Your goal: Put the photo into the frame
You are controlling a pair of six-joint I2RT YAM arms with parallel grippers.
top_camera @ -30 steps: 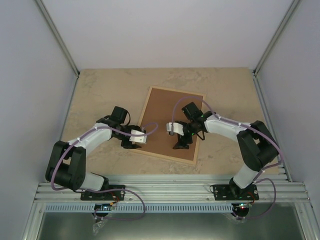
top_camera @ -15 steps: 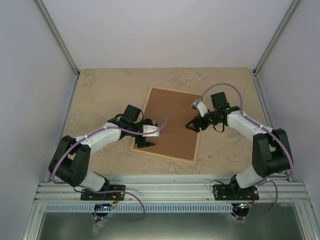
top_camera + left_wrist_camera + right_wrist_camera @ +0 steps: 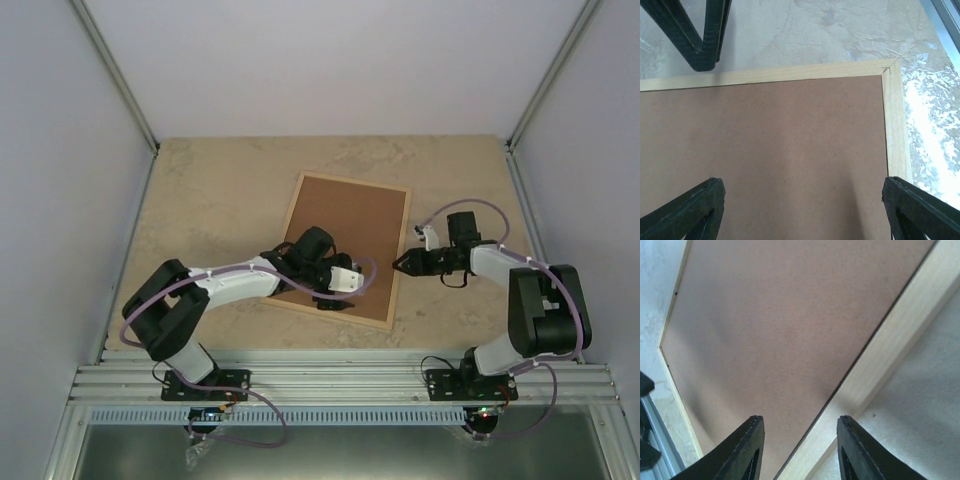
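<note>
The frame (image 3: 355, 182) lies flat on the table, back up, with a brown backing panel (image 3: 350, 225) filling it. The photo is out of view. My left gripper (image 3: 335, 302) hovers over the panel near the frame's near-right corner (image 3: 886, 70). It is open wide, with only bare panel (image 3: 765, 150) between its fingers (image 3: 690, 215). My right gripper (image 3: 400, 265) sits at the frame's right rail (image 3: 900, 325). It is open by a moderate gap and holds nothing. The seam between panel (image 3: 790, 315) and rail runs between its fingertips (image 3: 747, 450).
The beige stone-look table top (image 3: 200, 190) surrounds the frame. White walls close in the left, right and back. An aluminium rail (image 3: 340, 380) runs along the near edge by the arm bases. The right gripper's fingers (image 3: 700, 35) show beyond the frame rail in the left wrist view.
My left gripper has swung right across the frame's near part and opened wider. My right arm has pulled back from the panel's middle to the right rail, and its jaws have narrowed.
</note>
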